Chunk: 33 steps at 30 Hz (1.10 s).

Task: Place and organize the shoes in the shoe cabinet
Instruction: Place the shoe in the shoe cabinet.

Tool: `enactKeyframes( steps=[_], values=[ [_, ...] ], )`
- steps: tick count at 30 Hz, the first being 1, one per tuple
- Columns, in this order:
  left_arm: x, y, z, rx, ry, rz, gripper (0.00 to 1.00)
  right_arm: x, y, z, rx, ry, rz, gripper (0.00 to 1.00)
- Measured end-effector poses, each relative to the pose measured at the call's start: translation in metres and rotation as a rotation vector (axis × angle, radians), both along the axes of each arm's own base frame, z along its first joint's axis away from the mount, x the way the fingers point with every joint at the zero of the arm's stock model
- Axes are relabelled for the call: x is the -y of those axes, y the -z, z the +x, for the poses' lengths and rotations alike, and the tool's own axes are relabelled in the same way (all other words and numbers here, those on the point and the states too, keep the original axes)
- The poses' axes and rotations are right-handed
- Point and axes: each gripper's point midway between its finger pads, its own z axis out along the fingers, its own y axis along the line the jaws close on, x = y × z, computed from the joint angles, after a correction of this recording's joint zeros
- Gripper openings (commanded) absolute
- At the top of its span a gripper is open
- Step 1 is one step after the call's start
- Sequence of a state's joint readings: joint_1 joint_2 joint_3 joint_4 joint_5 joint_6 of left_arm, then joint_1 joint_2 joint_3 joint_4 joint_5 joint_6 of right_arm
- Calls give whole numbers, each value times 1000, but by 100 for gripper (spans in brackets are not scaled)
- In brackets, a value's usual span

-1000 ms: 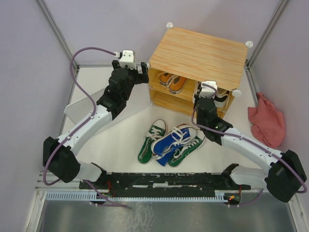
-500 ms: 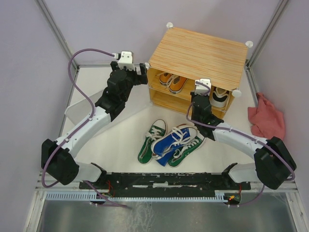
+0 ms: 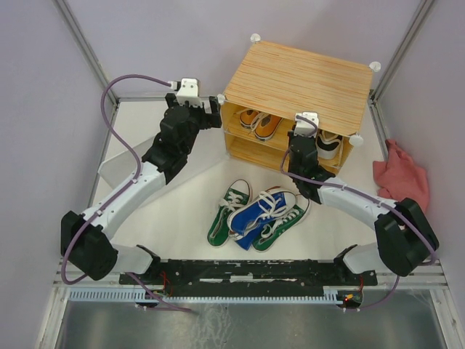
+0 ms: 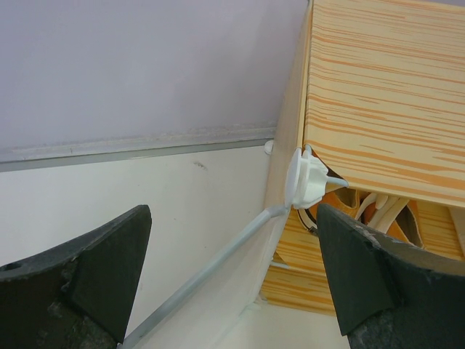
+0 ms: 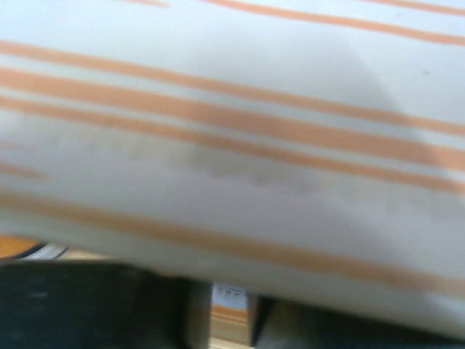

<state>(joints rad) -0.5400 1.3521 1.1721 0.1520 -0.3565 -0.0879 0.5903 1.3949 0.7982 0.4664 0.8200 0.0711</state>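
Observation:
The shoe cabinet [image 3: 301, 80] stands at the back, its front open. An orange pair [image 3: 259, 122] sits on its upper shelf at left and a black shoe [image 3: 330, 144] at right. Two green shoes [image 3: 229, 211] and two blue shoes [image 3: 260, 211] lie together on the table in front. My left gripper [image 3: 216, 109] is open and empty beside the cabinet's front left corner; its wrist view shows the white corner knob [image 4: 309, 178] ahead of the gripper [image 4: 232, 211]. My right gripper [image 3: 309, 134] is pressed up against the cabinet's front edge beside the black shoe, fingers close together [image 5: 231, 313].
The pale door panel [image 4: 218, 291] hangs open from the left corner and slants over the table at left [image 3: 120, 163]. A red cloth [image 3: 401, 182] lies at the right edge. Purple walls and metal frame posts enclose the table.
My right gripper has moved forward to the cabinet's front edge, its arm swinging inward. The left gripper has barely shifted. The shoes have not moved.

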Motion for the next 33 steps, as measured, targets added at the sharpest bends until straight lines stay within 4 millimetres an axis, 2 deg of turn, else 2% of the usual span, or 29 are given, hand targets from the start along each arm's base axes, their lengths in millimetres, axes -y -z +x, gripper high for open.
enactKeyframes(
  steps=[1, 8, 12, 16, 18, 20, 24, 27, 30, 33],
  values=[
    [0, 0, -1, 0, 0, 0, 100, 0, 0, 1, 2, 1, 7, 39],
    [-2, 0, -3, 1, 0, -1, 100, 1, -1, -2, -14, -9, 29, 53],
    [-3, -1, -5, 0, 0, 0, 100, -4, -6, -16, -73, -83, 53, 58],
    [-5, 1, -7, -11, -1, 6, 100, -9, -8, -41, -145, -178, 49, 59],
    [-5, 2, -8, -17, -1, 10, 100, -16, -21, -55, -159, -247, 53, 59],
    [-6, 2, -10, -21, -1, 12, 100, -25, -43, -71, -156, -333, 60, 59],
    [-7, 2, -11, -25, 0, 14, 100, -47, -94, -103, -144, -511, 40, 57],
    [-8, 2, -13, -30, 0, 16, 100, -57, -131, -122, -124, -616, 4, 63],
    [-9, 3, -15, -35, 2, 20, 100, -50, -156, -125, -92, -616, -53, 76],
    [-7, 4, -17, -41, 15, 22, 100, -41, -162, -115, -98, -562, -128, 86]
  ],
)
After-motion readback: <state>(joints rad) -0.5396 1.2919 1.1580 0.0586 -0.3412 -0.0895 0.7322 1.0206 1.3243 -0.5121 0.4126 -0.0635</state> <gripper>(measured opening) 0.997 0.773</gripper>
